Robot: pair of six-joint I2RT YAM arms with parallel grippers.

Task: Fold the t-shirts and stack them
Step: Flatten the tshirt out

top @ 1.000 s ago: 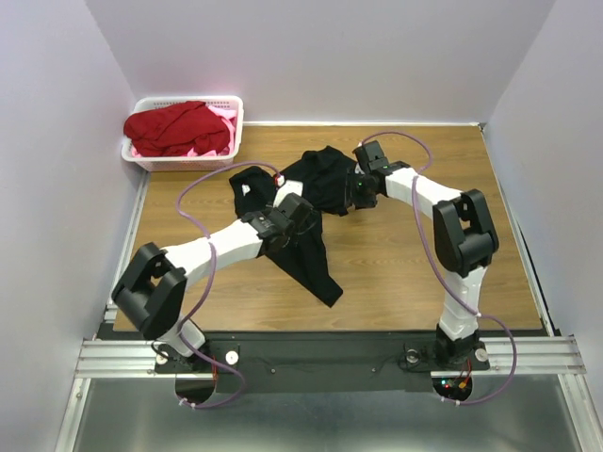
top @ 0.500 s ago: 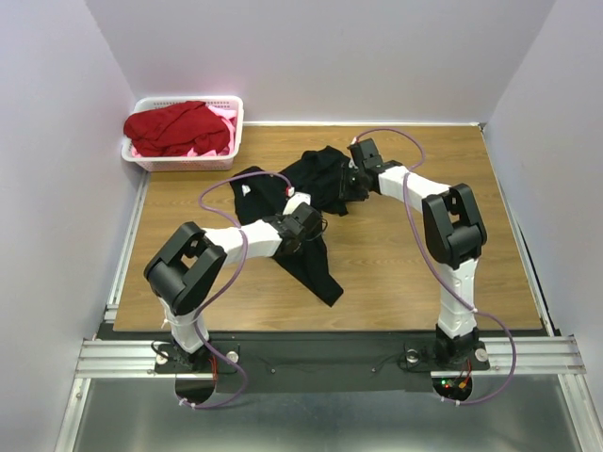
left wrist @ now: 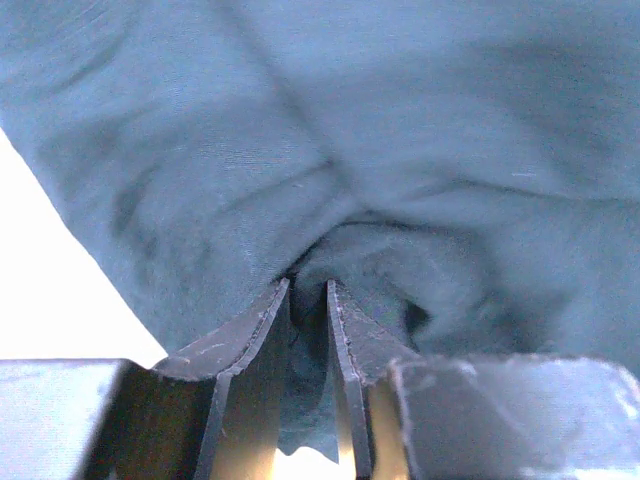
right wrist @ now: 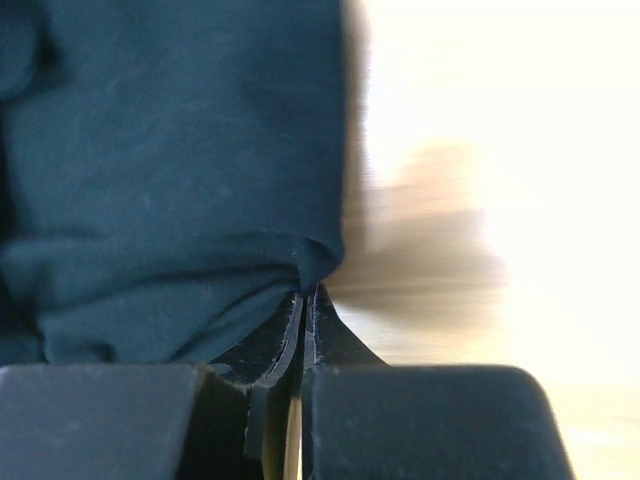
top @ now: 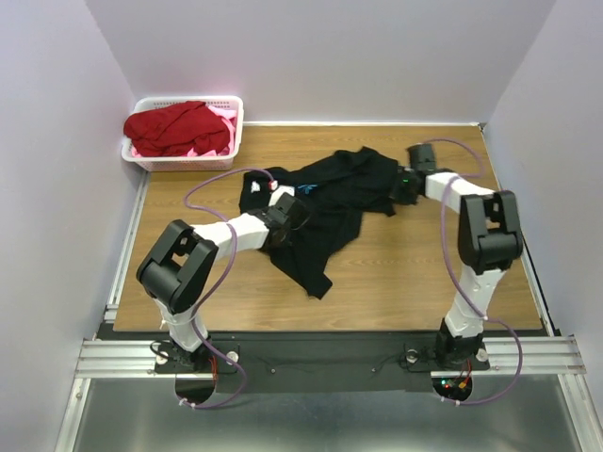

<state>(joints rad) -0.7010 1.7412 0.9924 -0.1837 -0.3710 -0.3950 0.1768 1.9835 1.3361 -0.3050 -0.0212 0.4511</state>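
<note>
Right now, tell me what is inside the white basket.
A crumpled red shirt fills the basket, with pink cloth showing at its right edge. Whatever lies beneath them is covered.

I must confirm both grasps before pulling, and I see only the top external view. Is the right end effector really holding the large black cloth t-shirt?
Observer: Yes. The right wrist view shows the right end effector shut on a folded edge of the large black cloth t-shirt.
Operator: And the left one?
Observer: The left wrist view shows the left end effector with a bunch of that shirt pinched between its jaws.
Operator: How much cloth is in the right grasp?
Observer: Only a thin fold; its fingers nearly touch.
</note>
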